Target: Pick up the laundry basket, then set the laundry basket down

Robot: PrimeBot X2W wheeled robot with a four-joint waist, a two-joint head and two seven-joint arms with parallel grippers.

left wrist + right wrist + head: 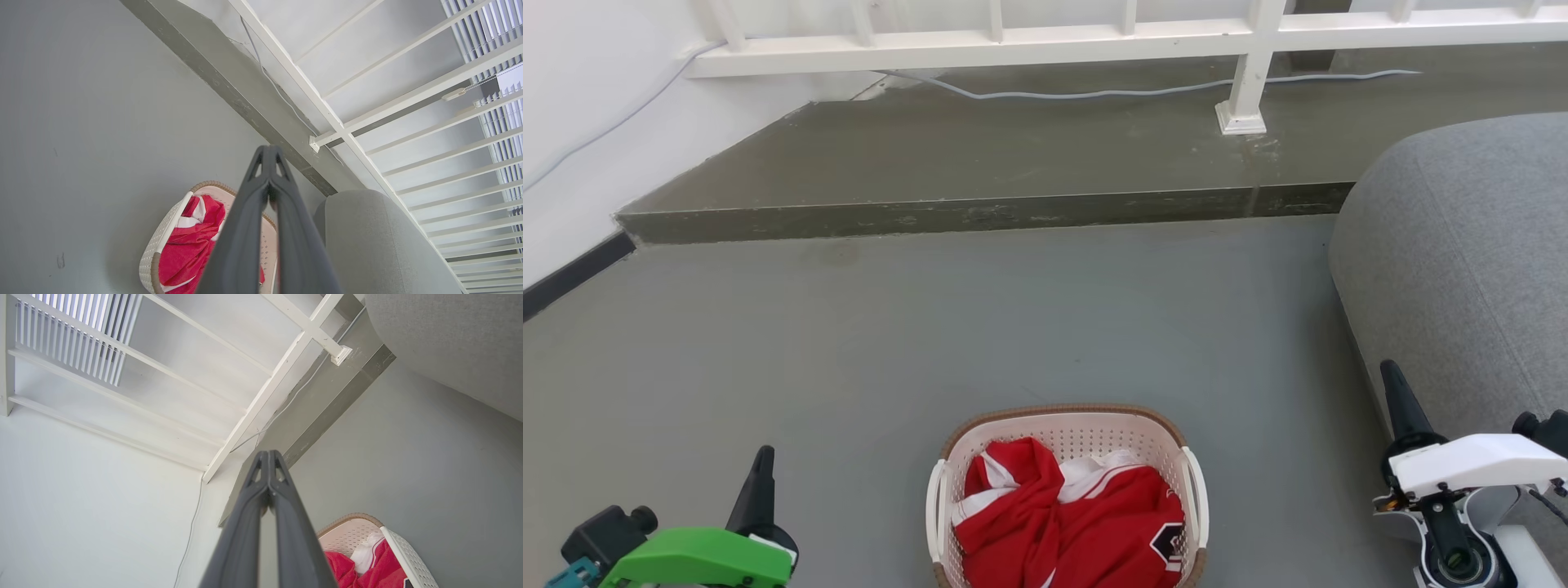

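Note:
The laundry basket (1068, 429) sits on the grey floor at the bottom middle of the head view, cream-white with a brown rim, white side handles and red-and-white clothing inside. My left gripper (761, 457) is to its left, shut with nothing held, well apart from the basket. My right gripper (1388, 376) is to its right, shut and empty, also apart from it. In the left wrist view the basket (165, 241) lies behind my shut left gripper (269, 150). The right wrist view shows the basket (402, 549) at lower right, beside my shut right gripper (268, 454).
A grey upholstered sofa (1462, 269) bulges in at the right, close to my right arm. A raised concrete step (980, 214) crosses the floor ahead, with a white railing (1094, 37) and a cable on it. A white wall (572, 122) stands at left.

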